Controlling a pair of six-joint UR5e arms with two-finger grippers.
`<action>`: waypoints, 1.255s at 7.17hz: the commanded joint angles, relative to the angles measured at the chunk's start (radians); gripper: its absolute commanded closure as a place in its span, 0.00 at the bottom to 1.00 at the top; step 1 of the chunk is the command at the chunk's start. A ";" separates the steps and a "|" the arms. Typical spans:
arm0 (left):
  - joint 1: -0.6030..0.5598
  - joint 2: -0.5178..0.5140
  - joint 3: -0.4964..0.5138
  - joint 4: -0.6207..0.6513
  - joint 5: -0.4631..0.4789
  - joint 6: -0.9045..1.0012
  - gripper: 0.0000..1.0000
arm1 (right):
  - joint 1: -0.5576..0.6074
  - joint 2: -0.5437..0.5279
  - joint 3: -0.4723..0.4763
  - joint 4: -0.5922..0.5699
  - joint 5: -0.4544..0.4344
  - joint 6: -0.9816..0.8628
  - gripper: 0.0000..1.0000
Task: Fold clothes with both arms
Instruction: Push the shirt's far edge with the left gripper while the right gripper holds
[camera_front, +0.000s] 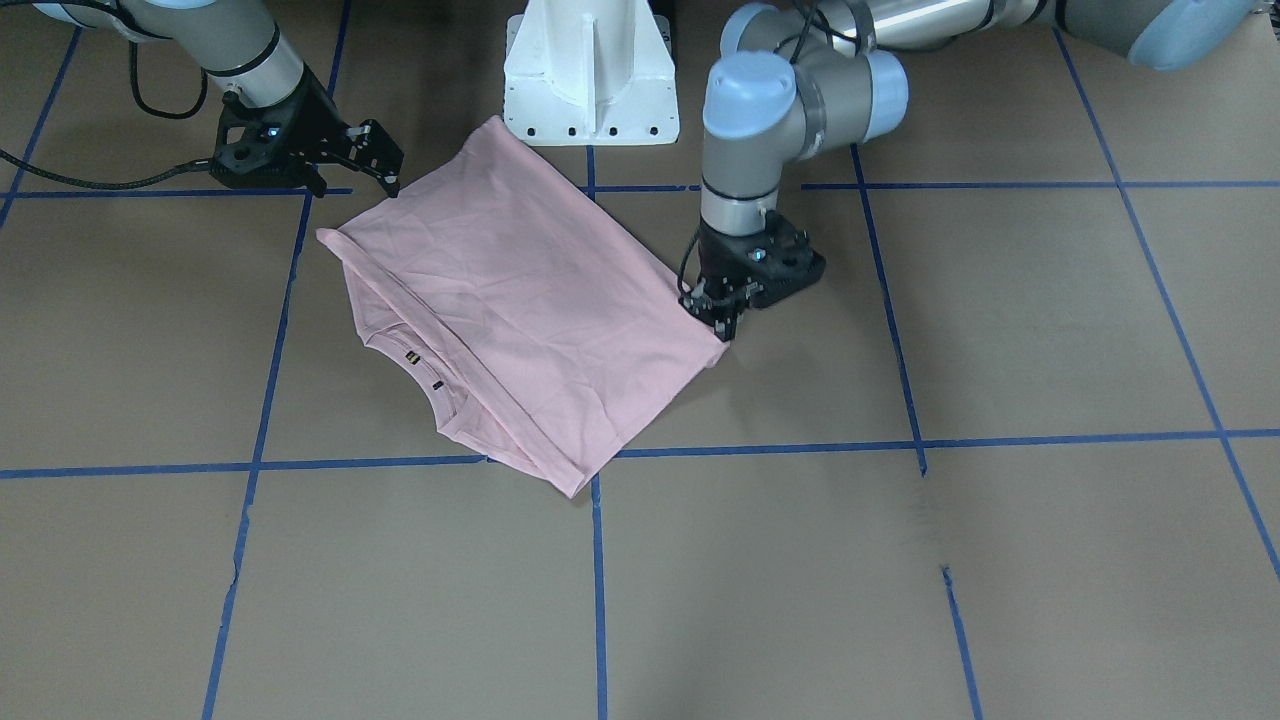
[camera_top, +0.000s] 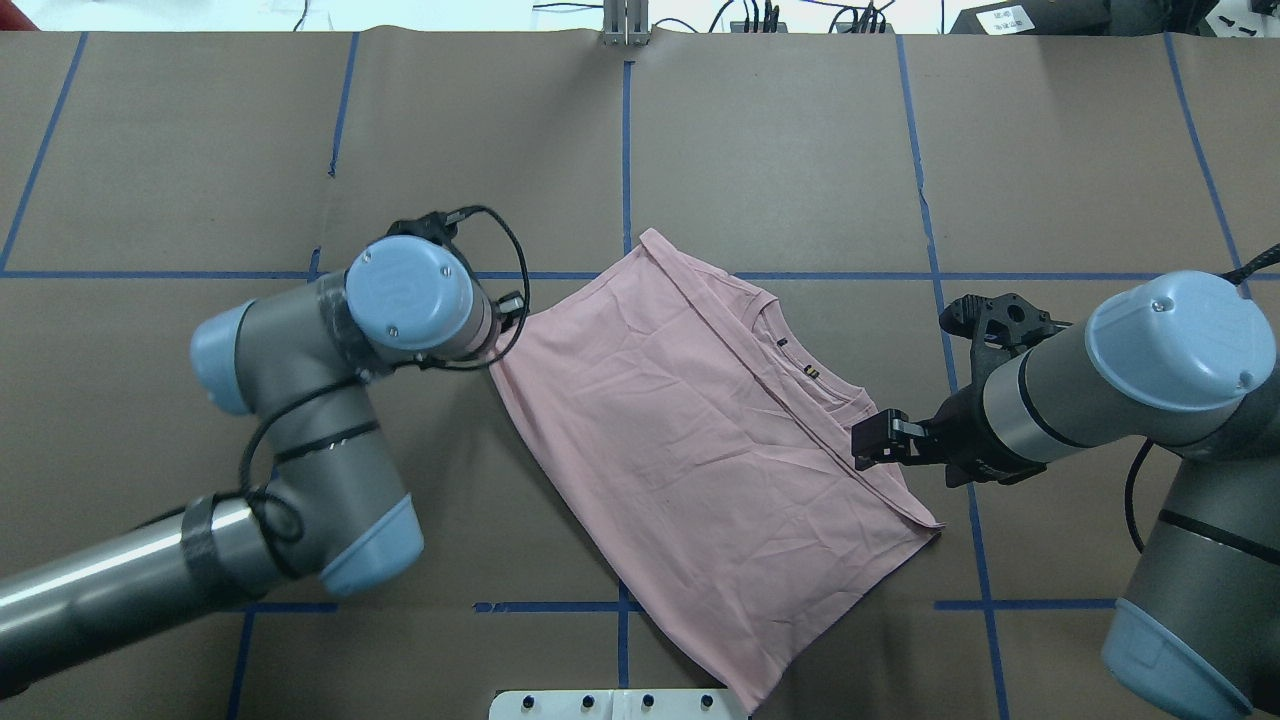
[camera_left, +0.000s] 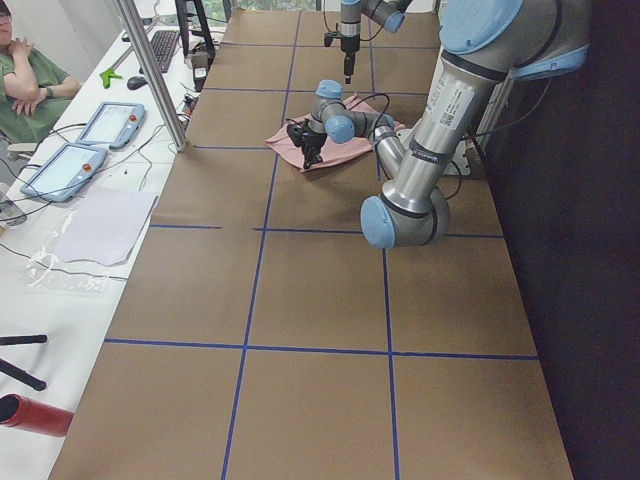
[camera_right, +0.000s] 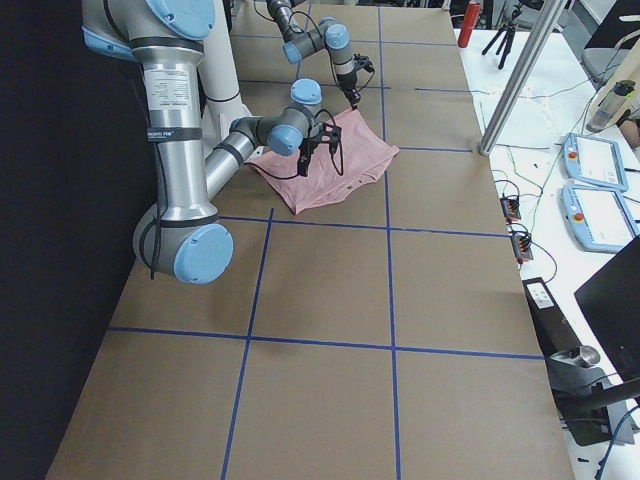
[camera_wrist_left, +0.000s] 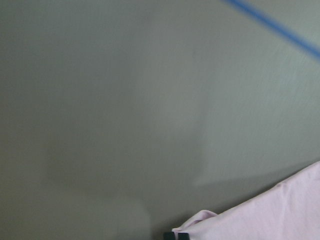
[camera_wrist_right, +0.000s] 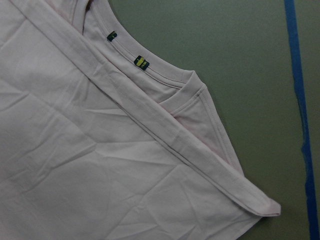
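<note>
T-shirt (camera_top: 690, 450), long axis diagonal, collar (camera_top: 812, 388) toward wide-open right pincer (camera_top: 872, 440); left pincer (camera_front: 722, 322) tight on one corner.

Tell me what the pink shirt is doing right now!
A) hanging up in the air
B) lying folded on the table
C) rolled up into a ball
B: the T-shirt lies flat on the table, with one layer folded over nearly up to its collar.
</note>
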 joint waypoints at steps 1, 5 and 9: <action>-0.117 -0.124 0.286 -0.189 0.000 0.119 1.00 | 0.001 -0.001 -0.002 0.001 -0.005 0.000 0.00; -0.173 -0.294 0.607 -0.486 0.054 0.291 1.00 | 0.003 0.003 -0.022 0.002 -0.025 0.000 0.00; -0.186 -0.316 0.674 -0.570 0.073 0.315 0.00 | 0.009 0.039 -0.029 -0.004 -0.028 0.003 0.00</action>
